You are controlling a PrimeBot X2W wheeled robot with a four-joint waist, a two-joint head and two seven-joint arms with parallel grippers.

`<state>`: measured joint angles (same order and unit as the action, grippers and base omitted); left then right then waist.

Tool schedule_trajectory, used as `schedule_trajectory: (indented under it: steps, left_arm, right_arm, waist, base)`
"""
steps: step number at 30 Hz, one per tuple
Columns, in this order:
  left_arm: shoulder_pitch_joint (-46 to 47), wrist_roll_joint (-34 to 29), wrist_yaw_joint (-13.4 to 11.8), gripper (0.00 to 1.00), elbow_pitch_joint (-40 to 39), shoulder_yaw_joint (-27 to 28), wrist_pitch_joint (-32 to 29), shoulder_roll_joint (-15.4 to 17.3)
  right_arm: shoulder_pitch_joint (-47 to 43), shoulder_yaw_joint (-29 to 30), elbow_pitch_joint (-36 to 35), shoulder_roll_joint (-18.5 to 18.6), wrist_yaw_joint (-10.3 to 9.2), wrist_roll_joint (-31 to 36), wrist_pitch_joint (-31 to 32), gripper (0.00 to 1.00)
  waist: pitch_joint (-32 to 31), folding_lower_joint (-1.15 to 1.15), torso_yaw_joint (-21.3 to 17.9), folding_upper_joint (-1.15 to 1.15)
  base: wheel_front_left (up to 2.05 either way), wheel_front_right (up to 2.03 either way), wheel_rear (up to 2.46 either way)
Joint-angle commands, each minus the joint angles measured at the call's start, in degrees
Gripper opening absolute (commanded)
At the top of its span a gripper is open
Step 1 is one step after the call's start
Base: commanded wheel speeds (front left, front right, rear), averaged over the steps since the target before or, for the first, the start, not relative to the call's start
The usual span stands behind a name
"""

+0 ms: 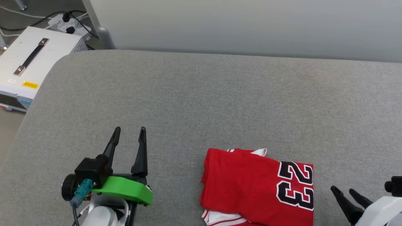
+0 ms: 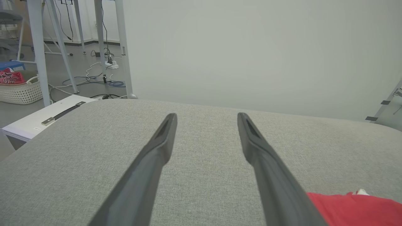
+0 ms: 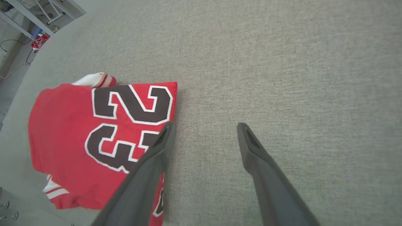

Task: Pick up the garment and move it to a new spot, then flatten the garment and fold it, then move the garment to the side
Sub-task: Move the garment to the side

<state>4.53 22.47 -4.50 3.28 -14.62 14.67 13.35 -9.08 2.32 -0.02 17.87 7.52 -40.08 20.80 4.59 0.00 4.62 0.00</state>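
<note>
The garment (image 1: 251, 185), a red jersey T-shirt with a dark white-outlined "23", lies folded into a neat rectangle near the front edge of the grey surface, right of centre. White striped trim peeks out at its top and bottom edges. My left gripper (image 1: 130, 131) stands open and empty to the garment's left, well apart from it; in the left wrist view a red corner of the garment (image 2: 355, 208) shows at the lower right beside the open left gripper (image 2: 207, 116). My right gripper (image 1: 341, 190) is open just right of the garment (image 3: 94, 135), fingers (image 3: 205, 125) over bare cloth at its edge.
The grey fabric-covered surface (image 1: 220, 100) stretches wide behind and beside the garment. A white case with a black handle (image 1: 29, 59) sits off its left end, with cables and a power strip (image 1: 67, 23) on the floor. A pale wall runs along the back.
</note>
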Motion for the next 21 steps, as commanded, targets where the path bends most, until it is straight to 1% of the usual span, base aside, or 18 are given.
schedule_trajectory:
  steps: [1,3,4,9,11,15,16,17,18,21]
  left_arm:
    - [1.2,-0.8,0.46,1.0,-0.2,0.16,0.32,-0.57]
    - [1.56,-1.04,0.65,1.0,-0.39,0.36,0.32,-1.01]
    - [2.02,-1.48,1.08,1.0,-0.51,0.51,0.32,-1.57]
    - [2.68,-2.26,1.86,1.0,-0.49,0.88,0.32,-2.56]
    - [2.78,-2.56,2.1,1.0,-0.33,1.16,0.32,-2.96]
    - [2.65,-3.05,2.54,1.0,-0.02,1.68,0.32,-3.56]
    - [2.55,-3.17,2.64,1.0,0.08,1.84,0.32,-3.7]
    - [2.49,-3.27,2.71,1.0,0.15,1.97,0.32,-3.82]
    - [2.37,-3.41,2.78,1.0,0.27,2.14,0.32,-3.93]
    - [2.06,-3.75,3.09,1.0,0.45,2.43,0.32,-4.09]
  right_arm:
    - [1.46,-1.42,0.38,0.46,-0.03,-1.53,1.04,1.0]
    - [2.37,-3.34,0.92,0.47,-0.03,-4.07,2.19,1.0]
    - [3.78,-5.5,2.6,0.5,-0.03,-5.97,3.92,1.0]
    - [6.02,-7.39,7.67,-0.59,-0.03,-8.42,9.27,1.0]
    - [6.61,-8.1,9.79,-1.26,-0.03,-9.55,12.73,1.0]
    - [7.02,-9.4,11.88,-2.61,-0.03,-12.08,19.01,1.0]
    - [7.13,-9.54,11.99,-2.8,-0.03,-12.33,20.15,0.69]
    - [7.29,-9.6,11.87,-2.89,-0.03,-12.36,20.65,0.2]
    - [7.62,-9.59,11.59,-2.93,-0.03,-12.22,20.8,0.0]
    - [8.61,-9.34,10.32,-2.63,-0.03,-11.23,20.02,0.0]
  waist:
    - [2.49,0.0,2.53,0.0]
    - [3.19,0.0,3.36,0.0]
    - [4.19,0.0,4.46,0.0]
    - [5.43,0.0,5.77,0.0]
    - [5.59,0.0,6.06,0.0]
    - [5.53,0.0,6.19,0.0]
    - [5.44,0.0,6.12,0.0]
    - [5.34,0.0,6.03,0.0]
    - [5.04,0.0,5.8,0.0]
    - [4.31,0.0,5.09,0.0]
  base:
    - [0.0,0.0,0.0]
    - [0.0,0.0,0.0]
    - [0.0,0.0,0.0]
    - [0.0,0.0,0.0]
    - [0.0,0.0,0.0]
    - [0.0,0.0,0.0]
    - [0.0,0.0,0.0]
    - [0.0,0.0,0.0]
    - [0.0,0.0,0.0]
    - [0.0,0.0,0.0]
